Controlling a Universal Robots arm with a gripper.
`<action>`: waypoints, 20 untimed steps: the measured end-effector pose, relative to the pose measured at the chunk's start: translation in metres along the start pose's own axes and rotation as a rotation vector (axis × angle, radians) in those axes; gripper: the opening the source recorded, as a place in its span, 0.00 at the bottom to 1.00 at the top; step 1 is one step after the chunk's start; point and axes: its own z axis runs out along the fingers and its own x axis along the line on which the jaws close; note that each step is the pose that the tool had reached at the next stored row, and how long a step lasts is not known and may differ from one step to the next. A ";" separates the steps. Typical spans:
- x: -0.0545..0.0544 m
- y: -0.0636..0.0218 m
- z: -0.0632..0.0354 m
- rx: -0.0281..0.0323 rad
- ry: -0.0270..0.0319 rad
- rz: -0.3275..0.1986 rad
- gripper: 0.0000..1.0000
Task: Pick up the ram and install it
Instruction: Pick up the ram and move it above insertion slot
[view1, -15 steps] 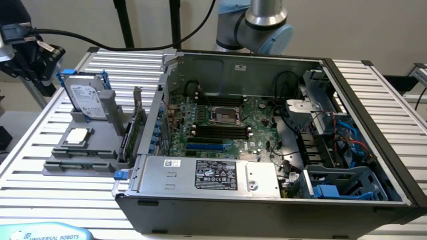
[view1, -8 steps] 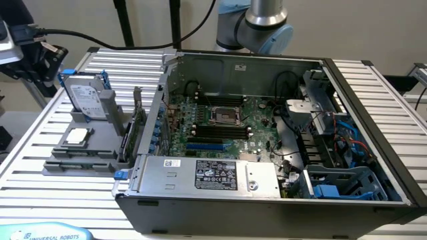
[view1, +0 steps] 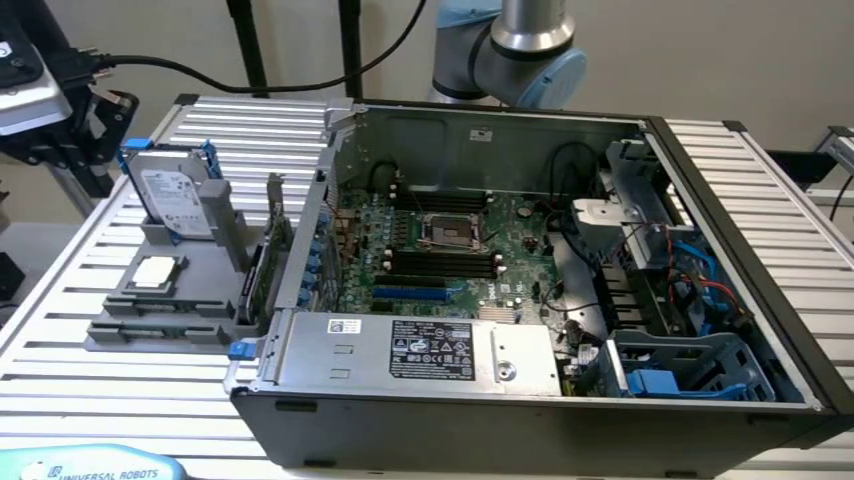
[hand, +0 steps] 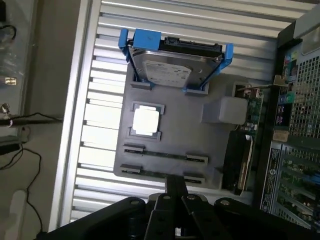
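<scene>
The ram (hand: 165, 156) stood on its long edge in clips on the grey holder (hand: 190, 132), with a second like stick in the next row, along the holder's edge farthest from the hard drive (hand: 172, 70). The gripper (hand: 175, 182) hung just off that same edge, its fingers pressed together and holding nothing. The square silver processor (hand: 146, 120) sat mid-holder, between ram and drive. A green bracketed card (hand: 239, 160) stood at the holder's side nearest the open computer case (view1: 534, 420).
</scene>
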 end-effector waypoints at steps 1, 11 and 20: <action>0.000 0.0000 0.0003 -0.0003 0.0009 -0.018 0.11; 0.000 -0.0002 0.0036 -0.0025 0.0112 -0.199 0.11; 0.000 -0.0004 0.0072 -0.0045 0.0204 -0.363 0.11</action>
